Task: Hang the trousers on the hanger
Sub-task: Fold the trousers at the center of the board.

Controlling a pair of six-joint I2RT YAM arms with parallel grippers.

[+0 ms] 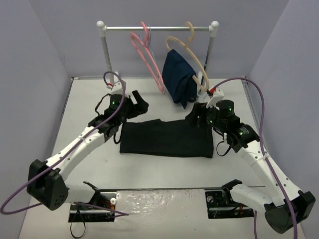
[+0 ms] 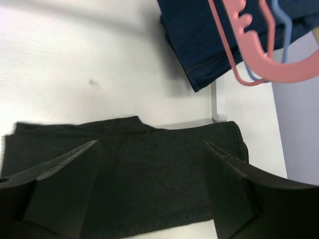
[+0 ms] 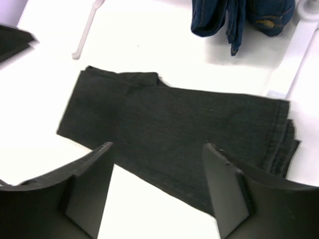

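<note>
The black trousers (image 1: 167, 139) lie folded flat on the table between the two arms; they also show in the left wrist view (image 2: 149, 174) and the right wrist view (image 3: 174, 129). The salmon-pink hanger (image 1: 147, 59) hangs on the rail at the back, and its lower part shows in the left wrist view (image 2: 259, 55). My left gripper (image 1: 135, 104) is open and empty, hovering at the trousers' far left end (image 2: 152, 149). My right gripper (image 1: 197, 115) is open and empty above the trousers' far right end (image 3: 157, 149).
A white rail (image 1: 157, 29) on two posts stands at the back. A tan hanger (image 1: 192, 55) on it carries a navy-blue garment (image 1: 179, 77). A thin light-blue hanger (image 2: 284, 30) hangs behind the pink one. Purple cables loop from both arms. Walls close in left, right and back.
</note>
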